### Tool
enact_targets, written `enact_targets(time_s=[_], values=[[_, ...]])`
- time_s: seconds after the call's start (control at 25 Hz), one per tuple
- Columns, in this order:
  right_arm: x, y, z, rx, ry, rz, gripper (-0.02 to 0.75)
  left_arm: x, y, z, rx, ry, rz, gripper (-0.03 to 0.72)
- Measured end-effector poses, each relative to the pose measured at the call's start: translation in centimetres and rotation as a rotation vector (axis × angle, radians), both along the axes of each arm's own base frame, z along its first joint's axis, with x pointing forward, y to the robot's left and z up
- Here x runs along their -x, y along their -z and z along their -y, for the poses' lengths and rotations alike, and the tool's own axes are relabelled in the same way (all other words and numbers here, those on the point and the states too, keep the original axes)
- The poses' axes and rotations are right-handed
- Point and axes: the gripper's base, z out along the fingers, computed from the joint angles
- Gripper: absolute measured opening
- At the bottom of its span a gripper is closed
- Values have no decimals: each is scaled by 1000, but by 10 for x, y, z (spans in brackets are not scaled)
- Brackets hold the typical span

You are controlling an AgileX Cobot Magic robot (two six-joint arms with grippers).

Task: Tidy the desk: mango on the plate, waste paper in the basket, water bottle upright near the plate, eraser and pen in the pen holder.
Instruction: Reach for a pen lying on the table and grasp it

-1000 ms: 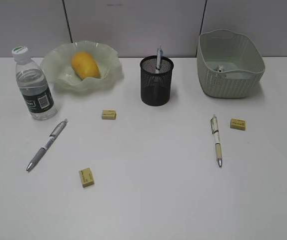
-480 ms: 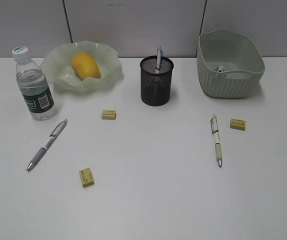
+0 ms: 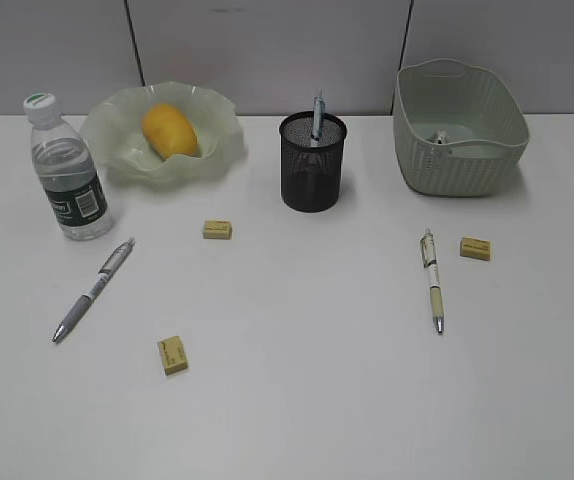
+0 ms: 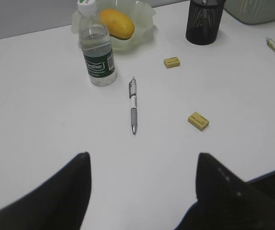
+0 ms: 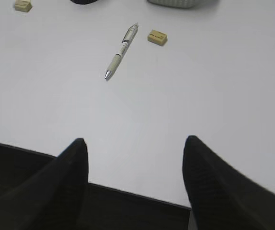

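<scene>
Wrist views, left end effector [image 4: 142,191] open wide and empty, right end effector [image 5: 135,179] likewise

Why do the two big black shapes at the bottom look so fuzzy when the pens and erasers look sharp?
In the left wrist view, the end effector sits right by the lens, so its fingers blur, while the pen farther off stays sharp. In the right wrist view, the other end effector blurs likewise. The exterior view is evenly lit, with soft, faint shadows.
</scene>
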Motion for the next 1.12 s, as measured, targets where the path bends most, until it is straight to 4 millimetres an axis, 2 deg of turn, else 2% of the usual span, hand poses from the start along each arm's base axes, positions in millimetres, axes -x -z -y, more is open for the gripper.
enact_targets(time_s=[0.44, 0.84, 1.12], values=[[0, 0, 0, -19, 53, -7, 494, 0, 0, 0, 0, 0, 0, 501], [1, 0, 4, -20, 284, -5, 494, 0, 0, 0, 0, 0, 0, 498], [1, 0, 4, -20, 296, -5, 494, 0, 0, 0, 0, 0, 0, 498]])
